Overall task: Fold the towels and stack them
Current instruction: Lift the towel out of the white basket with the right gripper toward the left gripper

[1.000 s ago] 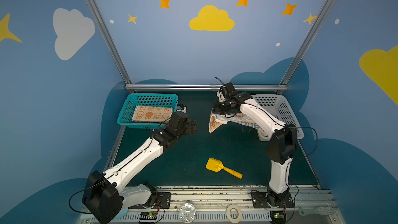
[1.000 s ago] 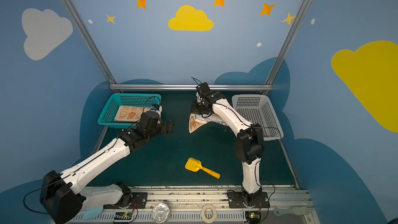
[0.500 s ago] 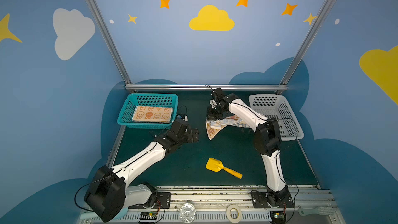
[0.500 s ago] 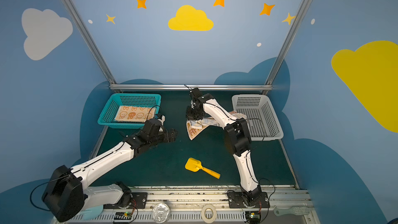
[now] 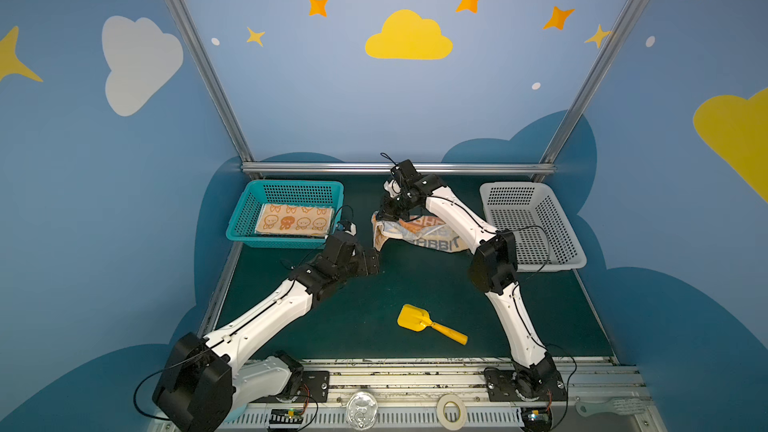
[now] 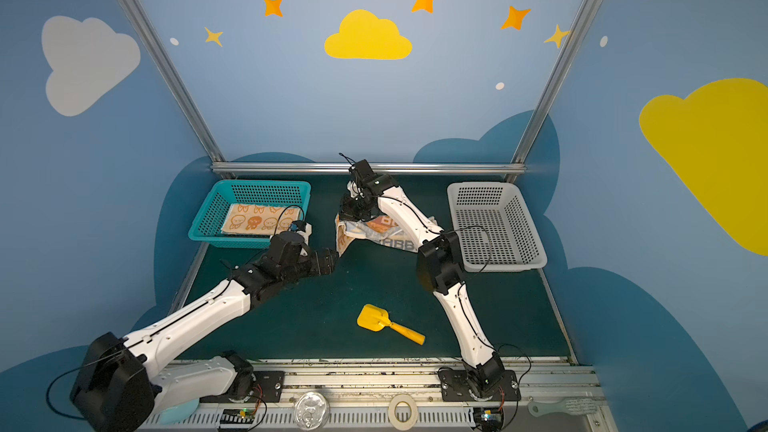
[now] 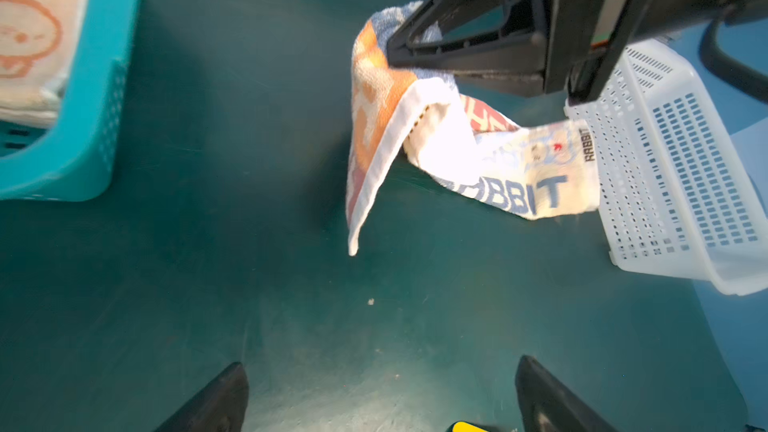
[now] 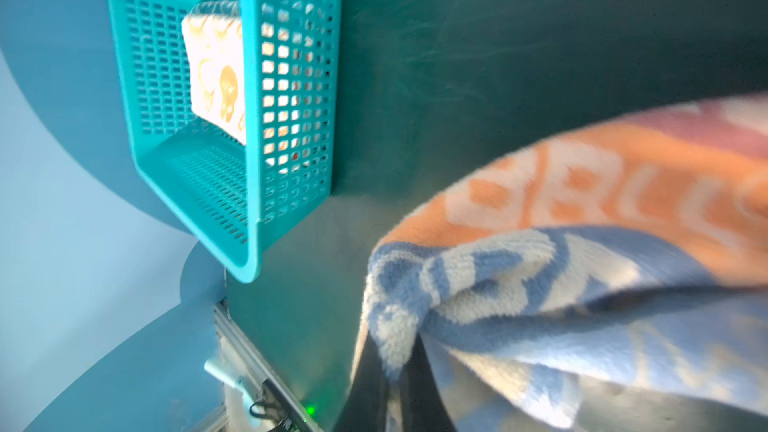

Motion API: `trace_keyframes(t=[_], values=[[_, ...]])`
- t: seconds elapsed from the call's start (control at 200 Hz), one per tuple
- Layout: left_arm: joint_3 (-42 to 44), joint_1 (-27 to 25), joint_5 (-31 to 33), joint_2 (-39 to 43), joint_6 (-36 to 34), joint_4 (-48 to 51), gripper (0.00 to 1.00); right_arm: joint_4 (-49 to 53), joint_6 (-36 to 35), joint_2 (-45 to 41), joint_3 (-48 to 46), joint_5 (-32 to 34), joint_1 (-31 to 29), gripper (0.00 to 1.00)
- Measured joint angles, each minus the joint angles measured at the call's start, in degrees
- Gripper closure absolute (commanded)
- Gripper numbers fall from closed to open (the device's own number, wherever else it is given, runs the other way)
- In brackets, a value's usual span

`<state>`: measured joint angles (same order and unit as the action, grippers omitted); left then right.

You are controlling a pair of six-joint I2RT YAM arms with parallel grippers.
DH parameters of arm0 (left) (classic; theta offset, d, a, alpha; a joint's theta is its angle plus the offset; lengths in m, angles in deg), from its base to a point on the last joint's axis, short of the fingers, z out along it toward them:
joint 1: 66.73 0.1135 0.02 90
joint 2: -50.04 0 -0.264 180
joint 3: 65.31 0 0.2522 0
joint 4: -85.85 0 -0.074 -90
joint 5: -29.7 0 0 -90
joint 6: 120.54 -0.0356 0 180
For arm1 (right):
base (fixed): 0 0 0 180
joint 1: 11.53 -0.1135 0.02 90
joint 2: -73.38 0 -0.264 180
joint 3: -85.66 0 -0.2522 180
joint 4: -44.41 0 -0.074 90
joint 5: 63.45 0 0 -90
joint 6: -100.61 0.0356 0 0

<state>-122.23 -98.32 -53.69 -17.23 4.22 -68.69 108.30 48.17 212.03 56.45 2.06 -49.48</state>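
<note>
Right end effector (image 5: 385, 210) pinching corner of blue-and-cream towel (image 5: 436, 243), jaws clamped on cloth, holding it half off bench (image 5: 415, 284). Far end lying against white basket (image 5: 513, 186). Orange cloth bunching in same pinch; can't tell if second towel. Left end effector (image 5: 371, 261) hanging wide open, empty, just beside dangling corner. Folded orange towel (image 5: 295, 221) sitting in teal basket (image 5: 245, 222). Risks: single-corner pinch slipping; trailing end dragging white basket; left grabbing bunched layers, skewing fold.
</note>
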Motion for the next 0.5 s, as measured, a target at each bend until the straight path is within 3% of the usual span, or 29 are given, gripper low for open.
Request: trace_keyframes(t=[0.145,0.235,0.426,0.501], values=[[0.39,0.15,0.02,-0.24,0.02,0.35,0.01,-0.39,-0.44,-0.15,-1.55,-0.57,-0.09,1.00],[0.55,0.15,-0.28,-0.72,0.20,0.31,0.01,-0.39,-0.79,-0.72,-5.77,-0.66,1.25,0.94],[0.59,0.15,-2.49,-4.13,0.46,-0.63,0.01,0.59,-3.67,-0.98,-15.30,-1.03,5.18,0.57],[0.59,0.17,-3.80,-5.99,0.46,-1.36,0.01,1.62,-4.57,-1.01,-15.72,-0.92,5.88,0.49]])
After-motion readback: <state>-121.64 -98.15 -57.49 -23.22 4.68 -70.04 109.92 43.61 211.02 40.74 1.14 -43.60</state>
